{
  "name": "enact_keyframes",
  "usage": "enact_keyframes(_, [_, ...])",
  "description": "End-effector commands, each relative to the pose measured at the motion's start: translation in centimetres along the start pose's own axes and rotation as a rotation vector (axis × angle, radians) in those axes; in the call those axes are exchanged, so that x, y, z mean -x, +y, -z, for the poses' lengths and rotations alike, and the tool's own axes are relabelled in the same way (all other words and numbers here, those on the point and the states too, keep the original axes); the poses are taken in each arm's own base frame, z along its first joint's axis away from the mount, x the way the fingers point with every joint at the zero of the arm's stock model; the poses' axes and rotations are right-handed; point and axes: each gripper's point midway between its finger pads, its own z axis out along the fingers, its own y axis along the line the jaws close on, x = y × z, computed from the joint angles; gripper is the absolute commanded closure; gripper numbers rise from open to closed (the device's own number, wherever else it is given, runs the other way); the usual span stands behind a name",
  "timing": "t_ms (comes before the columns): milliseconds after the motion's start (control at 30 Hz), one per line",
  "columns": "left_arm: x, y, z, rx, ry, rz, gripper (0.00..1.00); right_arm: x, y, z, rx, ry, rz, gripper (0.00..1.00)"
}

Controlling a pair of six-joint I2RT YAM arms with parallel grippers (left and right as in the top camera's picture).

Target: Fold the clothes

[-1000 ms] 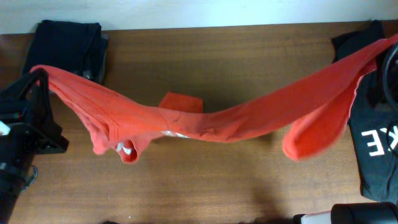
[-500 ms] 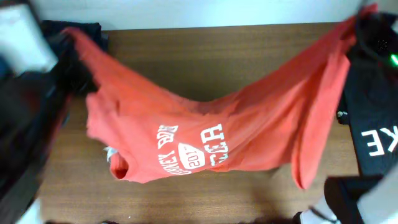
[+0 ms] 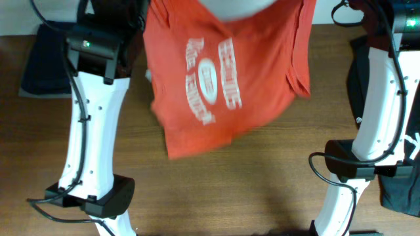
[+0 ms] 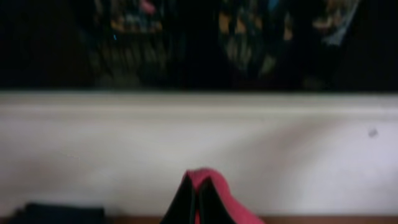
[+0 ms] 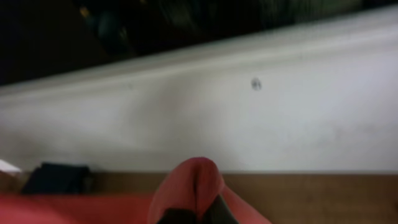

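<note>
T-shirt (image 3: 216, 85) between navy pile (image 3: 42, 67), black shirt (image 3: 403, 193)

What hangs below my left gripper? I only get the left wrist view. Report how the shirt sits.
Observer: The red-orange T-shirt hangs spread out, lifted over the table, with its white lettering facing the overhead camera.
Operator: Report the right side.
Observer: The right gripper is shut on a bunched fold of the same shirt.
Operator: Name what else is down there.
Observer: A black T-shirt lies at the table's right edge.
</note>
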Motion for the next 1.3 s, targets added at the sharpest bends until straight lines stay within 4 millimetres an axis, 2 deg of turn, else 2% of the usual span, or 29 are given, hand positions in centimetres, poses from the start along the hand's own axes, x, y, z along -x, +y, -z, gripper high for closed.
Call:
enact_keyframes(0, [6.6,4.0,4.7,0.074,-0.174,-0.039,0.99,4.7,0.8,5.9,0.019,-0.158,0.024,0.96])
enact_keyframes(67, [8.0,5.4,6.5,0.097,-0.2,-0.04,0.99,5.7,0.3,8.2,-0.003,-0.191,0.025,0.96])
enact_keyframes(133, [8.1,6.3,7.5,0.112,-0.19,-0.042,1.0,5.7,-0.1,9.6,-0.017,-0.19,0.02,0.96])
enact_keyframes(233, [6.1,7.0,7.9,0.121,-0.099,-0.061,0.99,3.9,-0.2,10.0,-0.008,-0.111,0.023,0.96])
enact_keyframes(367, [-0.1,6.9,7.5,0.107,0.146,-0.076,0.99,-1.1,-1.3,9.0,-0.044,0.089,-0.019,0.96])
enact_keyframes(533, [-10.2,7.1,7.8,0.135,0.533,-0.014,1.0,-8.4,-3.6,9.0,-0.14,0.386,-0.085,0.96])
enact_keyframes(567, [-12.2,7.1,8.2,0.143,0.612,0.003,1.0,-8.9,-3.5,8.5,-0.12,0.409,-0.07,0.96])
enact_keyframes(600, [-14.0,7.1,8.5,0.152,0.687,0.018,0.99,-9.9,-3.4,8.0,-0.102,0.449,-0.087,0.9])
enact_keyframes(700, [-19.0,6.9,9.2,0.167,0.894,0.035,0.99,-12.5,-3.5,6.6,-0.096,0.551,-0.123,0.89])
enact_keyframes(833, [-22.5,6.2,9.3,0.145,1.025,0.033,0.99,-15.8,-4.8,5.4,-0.134,0.675,-0.156,0.89])
enact_keyframes(867, [-23.3,5.9,9.4,0.124,1.057,0.036,0.96,-16.6,-5.3,5.2,-0.151,0.706,-0.162,0.81])
enact_keyframes(900, [-24.2,5.5,9.6,0.098,1.095,0.032,0.87,-17.2,-5.7,5.1,-0.17,0.727,-0.163,0.65])
enact_keyframes(933, [-25.1,5.2,9.7,0.074,1.13,0.024,0.76,-17.9,-6.3,5.0,-0.194,0.751,-0.162,0.58])
enact_keyframes(1000, [-27.2,4.7,10.2,0.037,1.211,0.01,0.58,-19.0,-6.8,5.0,-0.22,0.789,-0.166,0.51])
enact_keyframes(1167, [-32.4,4.9,12.0,0.046,1.403,-0.002,0.57,-21.0,-7.4,4.9,-0.234,0.859,-0.184,0.51])
enact_keyframes(1267, [-34.2,5.2,12.8,0.06,1.473,-0.012,0.53,-21.2,-7.6,4.9,-0.243,0.868,-0.183,0.45])
